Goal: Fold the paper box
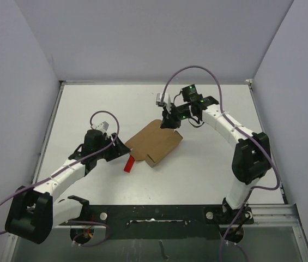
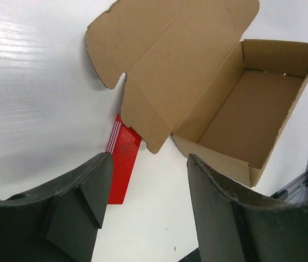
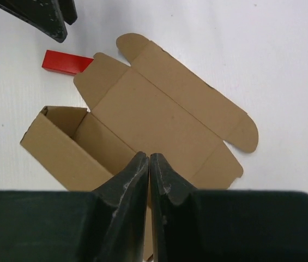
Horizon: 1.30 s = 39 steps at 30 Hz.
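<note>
There is one paper box (image 1: 155, 143), one red block (image 1: 128, 164) and two grippers, all on one white table (image 1: 197, 174). The paper box lies near the middle of the table, between the two arms, and is half formed. At one end is a single tray with four upright walls; its bare cardboard floor is all that shows inside it. From the tray's long edge the lid lies flat and open on the table, with a rounded flap at each side and a long front strip. The red block lies flat just beside the box on the left arm's side, and in the left wrist view one end is tucked under the corner of a side flap. The left gripper (image 2: 148, 202) hangs over the block and the near flap with its fingers apart and nothing between them. The right gripper (image 3: 149, 180) is at the far side of the box. Its fingers are pressed together over the cardboard, with only a hairline between them, and I cannot tell whether any cardboard is caught there.
</note>
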Each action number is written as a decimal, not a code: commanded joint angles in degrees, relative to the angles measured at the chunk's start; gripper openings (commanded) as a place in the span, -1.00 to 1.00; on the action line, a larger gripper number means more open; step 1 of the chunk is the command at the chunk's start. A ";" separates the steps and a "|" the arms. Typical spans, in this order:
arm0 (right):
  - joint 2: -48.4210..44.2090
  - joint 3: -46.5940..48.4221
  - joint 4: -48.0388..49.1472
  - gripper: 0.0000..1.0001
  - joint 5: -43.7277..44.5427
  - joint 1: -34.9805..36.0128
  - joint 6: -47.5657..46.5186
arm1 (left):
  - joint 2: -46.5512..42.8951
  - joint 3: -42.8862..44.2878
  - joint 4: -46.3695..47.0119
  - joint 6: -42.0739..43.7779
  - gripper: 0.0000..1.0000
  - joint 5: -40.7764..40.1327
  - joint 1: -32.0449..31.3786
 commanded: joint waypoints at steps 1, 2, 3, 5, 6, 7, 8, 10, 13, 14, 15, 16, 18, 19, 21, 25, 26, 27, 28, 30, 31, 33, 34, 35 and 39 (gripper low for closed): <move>5.78 6.14 -7.11 -0.83 6.36 2.67 -2.34 | -1.36 1.14 0.27 2.62 0.09 -0.05 0.36; 6.43 6.11 -7.22 -0.83 7.30 3.08 -3.04 | -2.16 1.18 -1.36 3.50 0.09 -0.44 0.29; 6.80 5.59 -7.25 -0.84 8.12 3.38 -3.79 | -3.02 1.05 -3.29 4.10 0.09 -0.68 0.20; 7.03 4.53 -7.23 -0.84 9.40 3.93 -5.03 | -4.99 0.55 -5.16 4.76 0.08 -1.36 0.07; 6.96 3.96 -7.31 -0.84 9.99 4.15 -5.50 | -5.90 0.23 -5.90 4.89 0.08 -1.68 -0.08; 6.74 3.37 -7.31 -0.84 10.28 4.31 -5.95 | -6.70 -0.07 -6.47 4.98 0.08 -1.82 -0.19; 6.52 2.87 -7.51 -0.85 10.43 4.36 -6.34 | -7.29 -0.41 -6.70 4.92 0.08 -1.81 -0.35; 5.41 1.49 -7.90 -0.85 10.49 4.42 -7.00 | -8.43 -1.08 -7.13 4.55 0.08 -1.23 -0.60; 2.29 -2.93 -7.05 -0.86 10.17 4.39 -7.85 | -9.37 -2.58 -7.06 3.70 0.08 -0.75 -1.12; 1.29 -4.70 -6.65 -0.86 10.05 4.48 -7.97 | -9.42 -3.07 -6.99 3.47 0.08 -0.72 -1.37; 0.42 -6.15 -6.31 -0.86 10.05 4.56 -8.17 | -9.39 -3.33 -6.88 3.29 0.08 -0.58 -1.61; -0.43 -7.51 -6.15 -0.86 9.98 4.64 -8.21 | -9.21 -3.45 -6.89 3.24 0.09 -0.47 -1.93; -2.03 -9.78 -5.92 -0.86 9.90 4.66 -8.22 | -8.69 -2.88 -7.01 3.42 0.10 -0.57 -3.12; -2.83 -10.96 -5.80 -0.86 9.81 4.64 -8.22 | -8.31 -2.33 -7.29 3.74 0.11 -1.00 -3.97; -4.76 -13.41 -5.26 -0.86 9.66 4.69 -8.18 | -7.13 -0.74 -8.45 5.09 0.15 -3.00 -5.87; -6.81 -17.10 -4.22 -0.86 8.96 4.70 -8.12 | -2.76 2.31 -9.86 9.68 0.21 -8.35 -9.41; -6.81 -17.54 -4.21 -0.86 8.80 4.66 -8.13 | -0.98 3.15 -10.39 11.34 0.23 -9.70 -9.99; -6.72 -17.77 -4.29 -0.86 8.58 4.71 -8.19 | 0.28 3.97 -11.09 12.53 0.24 -11.07 -10.40; -6.51 -17.91 -4.29 -0.86 8.34 4.67 -8.38 | 1.50 4.91 -11.77 13.49 0.25 -12.13 -10.45; -5.86 -18.03 -4.63 -0.86 8.17 4.69 -8.62 | 3.21 6.60 -13.00 14.69 0.25 -13.27 -10.67; -5.53 -18.03 -4.93 -0.86 8.00 4.65 -8.88 | 3.82 7.28 -13.12 15.19 0.25 -13.52 -10.78; -4.77 -18.11 -5.43 -0.86 7.38 4.65 -9.19 | 5.23 8.45 -13.31 15.89 0.26 -13.98 -11.23; -4.46 -18.12 -5.67 -0.86 7.07 4.71 -9.30 | 6.02 9.39 -13.85 16.03 0.26 -14.18 -11.39; -4.33 -18.05 -5.87 -0.86 6.74 4.72 -9.35 | 6.88 10.01 -14.50 16.06 0.26 -14.19 -11.62; -3.91 -17.99 -6.18 -0.86 5.75 4.52 -9.30 | 9.26 11.41 -15.40 15.19 0.26 -14.10 -13.94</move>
